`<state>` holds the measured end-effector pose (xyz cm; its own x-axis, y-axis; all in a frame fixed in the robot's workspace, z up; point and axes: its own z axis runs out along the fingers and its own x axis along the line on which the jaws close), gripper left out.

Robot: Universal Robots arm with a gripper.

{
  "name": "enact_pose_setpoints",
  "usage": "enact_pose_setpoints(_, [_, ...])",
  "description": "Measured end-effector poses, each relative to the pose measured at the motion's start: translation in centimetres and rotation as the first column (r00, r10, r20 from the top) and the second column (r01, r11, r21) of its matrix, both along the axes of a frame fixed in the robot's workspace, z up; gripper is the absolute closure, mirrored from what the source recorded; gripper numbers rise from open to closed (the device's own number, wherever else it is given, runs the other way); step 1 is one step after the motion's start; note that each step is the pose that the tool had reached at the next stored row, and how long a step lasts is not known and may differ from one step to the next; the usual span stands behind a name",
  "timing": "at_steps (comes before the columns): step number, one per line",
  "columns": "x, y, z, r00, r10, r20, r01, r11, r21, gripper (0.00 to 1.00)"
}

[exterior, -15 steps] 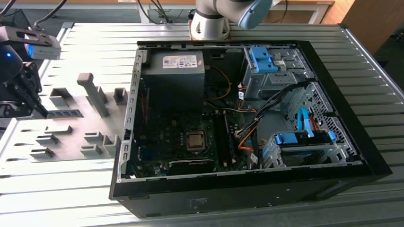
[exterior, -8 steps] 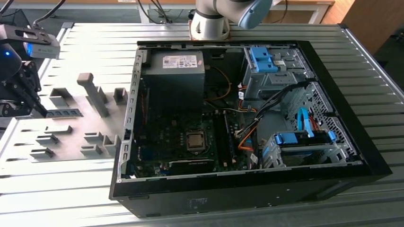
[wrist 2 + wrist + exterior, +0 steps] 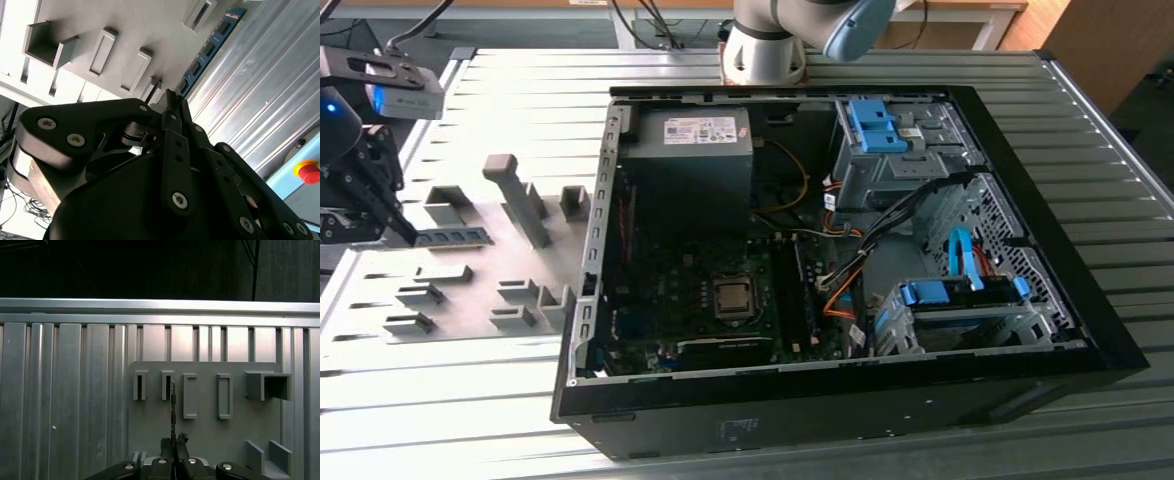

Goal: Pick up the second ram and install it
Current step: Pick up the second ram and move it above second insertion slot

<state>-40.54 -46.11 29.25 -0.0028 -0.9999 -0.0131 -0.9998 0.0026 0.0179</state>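
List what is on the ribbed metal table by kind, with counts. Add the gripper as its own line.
computer case, side open: 1
grey holder plate: 1
ram stick, green-blue, held in the gripper: 1
gripper, at the ram stick's end: 1
Total: 4
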Motion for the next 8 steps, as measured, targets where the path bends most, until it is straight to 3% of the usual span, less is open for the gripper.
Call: enact_pose_setpoints(8, [0.0, 0.0, 0.53, 1.0, 0.0, 0.0, 0.0, 1.0, 0.0, 0.86])
